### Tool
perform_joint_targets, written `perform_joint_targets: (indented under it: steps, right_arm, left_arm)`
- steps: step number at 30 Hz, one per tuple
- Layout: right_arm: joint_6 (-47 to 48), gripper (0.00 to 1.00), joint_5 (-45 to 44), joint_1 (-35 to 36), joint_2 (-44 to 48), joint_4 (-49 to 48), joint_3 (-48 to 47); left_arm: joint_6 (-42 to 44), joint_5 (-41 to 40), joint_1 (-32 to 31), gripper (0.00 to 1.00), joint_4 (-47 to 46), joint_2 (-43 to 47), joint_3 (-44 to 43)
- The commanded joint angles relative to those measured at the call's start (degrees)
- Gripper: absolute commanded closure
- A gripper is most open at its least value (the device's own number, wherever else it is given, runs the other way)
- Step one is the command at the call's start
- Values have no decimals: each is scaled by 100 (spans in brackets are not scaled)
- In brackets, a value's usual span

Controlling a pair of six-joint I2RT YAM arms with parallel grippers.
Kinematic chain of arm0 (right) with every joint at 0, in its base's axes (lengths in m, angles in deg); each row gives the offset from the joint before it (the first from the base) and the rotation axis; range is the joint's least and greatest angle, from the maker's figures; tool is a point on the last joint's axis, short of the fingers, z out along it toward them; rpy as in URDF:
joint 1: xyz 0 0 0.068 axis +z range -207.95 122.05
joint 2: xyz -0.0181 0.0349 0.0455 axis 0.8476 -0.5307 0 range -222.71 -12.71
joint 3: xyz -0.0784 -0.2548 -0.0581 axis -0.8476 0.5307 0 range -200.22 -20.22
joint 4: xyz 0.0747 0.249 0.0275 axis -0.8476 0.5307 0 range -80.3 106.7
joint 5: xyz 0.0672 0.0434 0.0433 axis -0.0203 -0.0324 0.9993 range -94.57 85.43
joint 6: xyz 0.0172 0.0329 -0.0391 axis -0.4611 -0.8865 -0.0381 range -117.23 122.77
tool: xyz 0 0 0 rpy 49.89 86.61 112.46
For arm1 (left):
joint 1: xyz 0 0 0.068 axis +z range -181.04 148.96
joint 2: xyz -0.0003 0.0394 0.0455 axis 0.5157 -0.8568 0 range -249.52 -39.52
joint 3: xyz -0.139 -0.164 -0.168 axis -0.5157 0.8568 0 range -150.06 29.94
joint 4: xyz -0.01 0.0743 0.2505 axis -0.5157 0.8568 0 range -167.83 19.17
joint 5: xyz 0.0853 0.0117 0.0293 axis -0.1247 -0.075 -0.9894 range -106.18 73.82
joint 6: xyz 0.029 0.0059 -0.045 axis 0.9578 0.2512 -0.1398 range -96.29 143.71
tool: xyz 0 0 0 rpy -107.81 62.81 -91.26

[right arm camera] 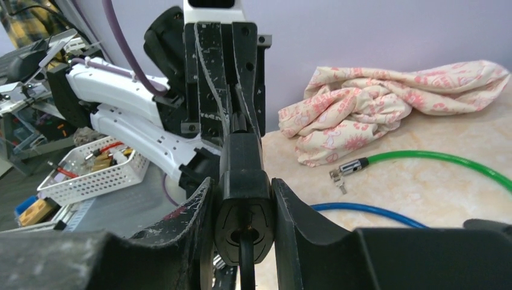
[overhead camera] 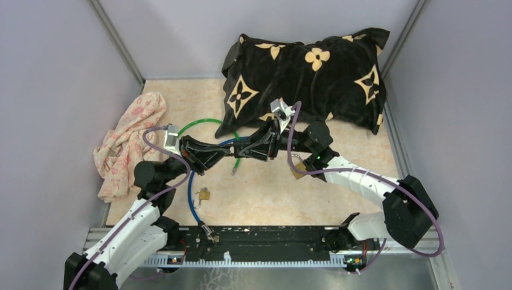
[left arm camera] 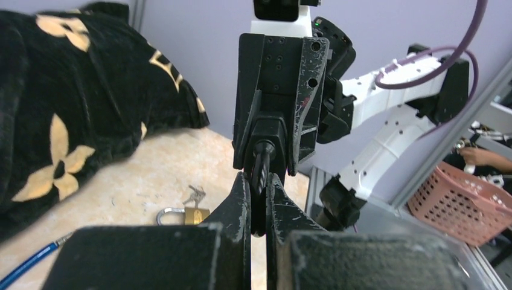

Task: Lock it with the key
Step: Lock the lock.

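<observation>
Lock (right arm camera: pixel 243 172): black body, held off the table just in front of the pillow (overhead camera: pixel 308 75), below its near-left corner.
right gripper (right arm camera: pixel 243 187): narrowed onto the body, fingers against both flanks.
left gripper (left arm camera: pixel 259 187): pinched almost shut on a thin dark piece, judged to be the key (left arm camera: pixel 261 163).
axis: level, roughly along the pillow's near edge; key end turned to the left gripper, tip to tip.
next: a twist about that axis is judged due from the left gripper, body held steady.
padlock (left arm camera: pixel 184 214): brass, on the table before the pillow, untouched.
</observation>
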State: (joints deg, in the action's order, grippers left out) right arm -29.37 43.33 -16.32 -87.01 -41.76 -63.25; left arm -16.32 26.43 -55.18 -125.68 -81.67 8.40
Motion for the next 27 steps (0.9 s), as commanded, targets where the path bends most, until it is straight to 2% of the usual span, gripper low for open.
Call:
perform_joint_targets:
  steps: [1, 9, 19, 27]
  right_arm:
    - [484, 100, -586, 576, -134, 49, -1085]
    - [1195, 100, -590, 575, -422, 1521, -1112]
    - [1255, 100, 94, 748, -712, 1571, -1502]
    - [1434, 100, 580, 762, -700, 1745, -1391]
  left_arm:
    - [-209, 129, -606, 100, 344, -422, 173]
    - [44, -85, -769, 100, 199, -471, -88]
    - [259, 176, -1145, 100, 33, -966, -284]
    - [530, 562, -1283, 100, -207, -1174, -674]
